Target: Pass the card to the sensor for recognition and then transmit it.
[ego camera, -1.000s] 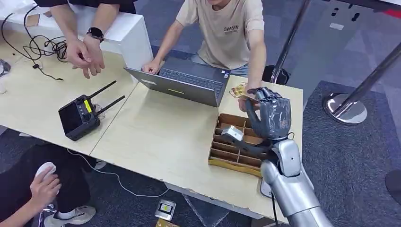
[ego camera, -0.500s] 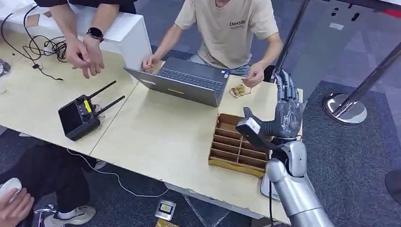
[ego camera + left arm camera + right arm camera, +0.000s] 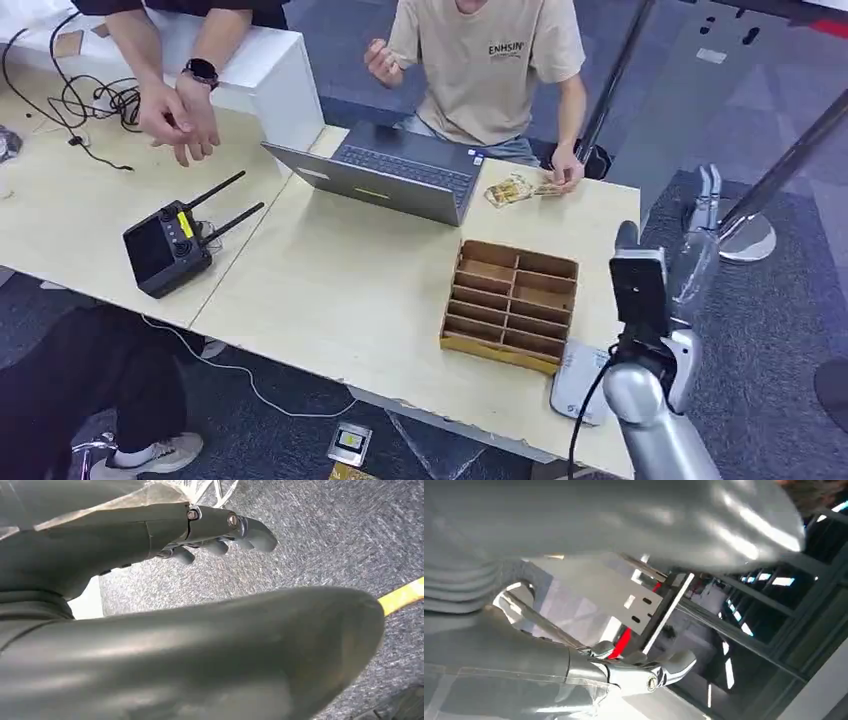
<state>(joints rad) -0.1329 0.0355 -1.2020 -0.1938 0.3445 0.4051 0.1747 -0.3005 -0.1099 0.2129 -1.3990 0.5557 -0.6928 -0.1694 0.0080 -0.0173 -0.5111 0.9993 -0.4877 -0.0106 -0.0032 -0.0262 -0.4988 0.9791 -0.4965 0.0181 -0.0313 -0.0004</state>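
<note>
Cards (image 3: 510,189) lie on the table (image 3: 350,290) beside the laptop (image 3: 385,180), under a person's hand (image 3: 566,180), so the handover looks complete. Right hand (image 3: 690,250) is raised off the table edge, fingers apart, holding nothing. Left hand (image 3: 220,535) hangs empty, fingers loose.

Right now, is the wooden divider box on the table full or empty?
Empty: every slot of the wooden box shows bare bottom. The cards lie beside the laptop.
</note>
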